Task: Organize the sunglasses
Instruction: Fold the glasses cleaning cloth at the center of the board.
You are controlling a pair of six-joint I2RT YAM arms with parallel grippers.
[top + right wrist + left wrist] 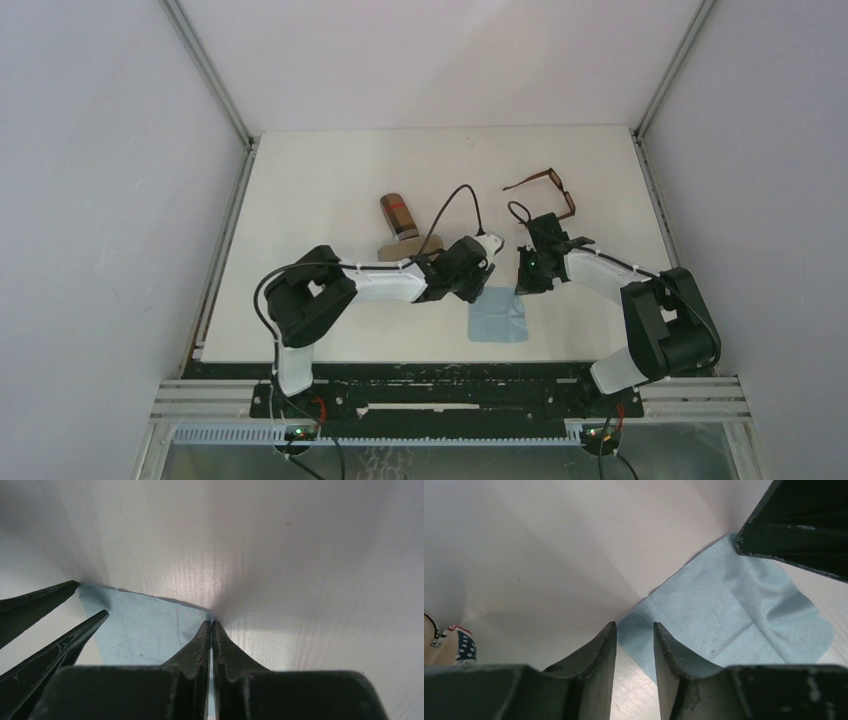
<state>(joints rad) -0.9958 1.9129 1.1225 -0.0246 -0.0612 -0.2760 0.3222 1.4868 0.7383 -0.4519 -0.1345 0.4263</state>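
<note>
The dark brown sunglasses (pixel 560 195) lie open on the table at the back right, beyond both grippers. No red pair shows clearly; only a red streak shows on a brown case (pixel 400 215). My left gripper (pixel 490 272) is slightly open, and its tips (pixel 634 625) straddle one corner of a light blue cloth (pixel 734 615). My right gripper (pixel 524 278) is shut on the cloth's other far corner (pixel 211 622), with blue cloth (pixel 145 630) showing between its fingers. Both grippers are low over the cloth (pixel 497 318), close together.
The brown case stands behind my left arm. A flag-print case (pixel 465 646) lies to the left of my left gripper, partly hidden under the arm in the top view. A black cable (pixel 455 205) arcs over the middle of the table.
</note>
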